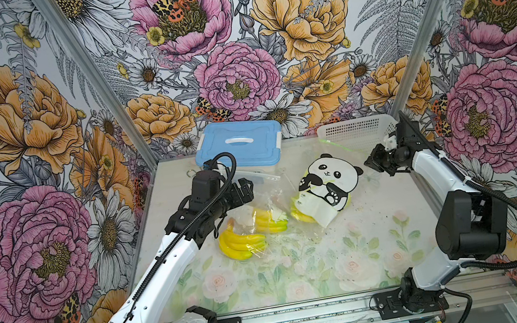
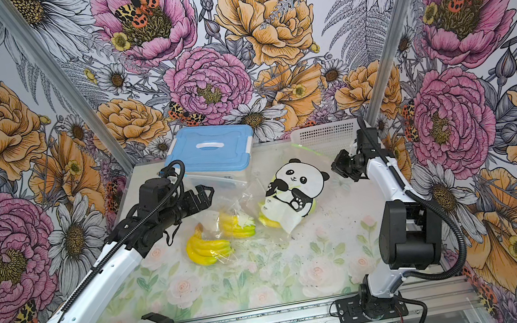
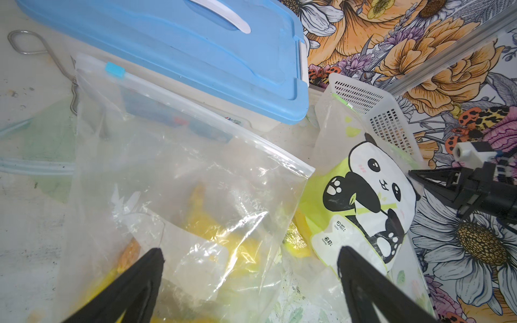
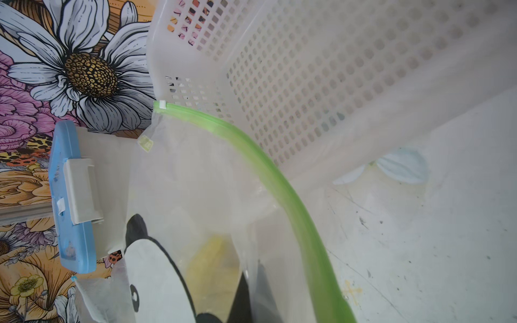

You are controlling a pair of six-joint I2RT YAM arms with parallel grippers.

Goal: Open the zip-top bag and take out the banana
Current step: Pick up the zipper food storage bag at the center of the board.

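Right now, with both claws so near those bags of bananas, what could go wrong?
1. The right claw is shut beside the panda bag; it may have pinched only thin film, or nothing.
2. The open left claw hangs over the clear zip-top bag, away from its blue slider, and could grab loose plastic.

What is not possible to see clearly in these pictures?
- Right wrist view: whether the right gripper pinches the panda bag; film and the bottom edge hide its tips.
- Both top views: the panda bag's full contents; the print covers them.
- Left wrist view: whether the clear bag is sealed; its zip is too thin.
- Both top views: inside the blue-lidded box; the lid hides it.
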